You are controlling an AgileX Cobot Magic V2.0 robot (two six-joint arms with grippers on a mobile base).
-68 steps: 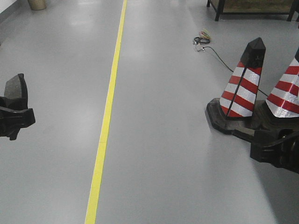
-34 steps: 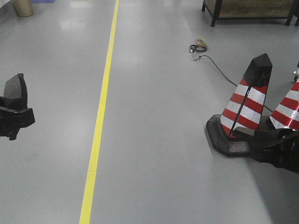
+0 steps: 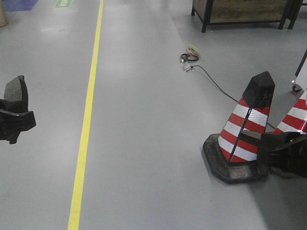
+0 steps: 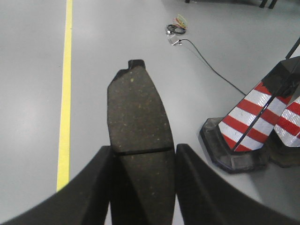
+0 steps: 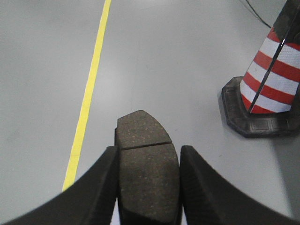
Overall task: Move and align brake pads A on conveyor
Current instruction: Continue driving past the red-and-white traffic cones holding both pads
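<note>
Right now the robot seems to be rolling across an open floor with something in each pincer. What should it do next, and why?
Probably just keep driving with both pincers shut. The left pincer grips one brake pad and the right pincer grips another brake pad, yet no conveyor shows in any view, only grey floor, a yellow floor line and two striped traffic cones to steer clear of.

Readable text: none that I can make out.
Green floor marking [image 3: 63,3]: too small and blurred to read.
</note>
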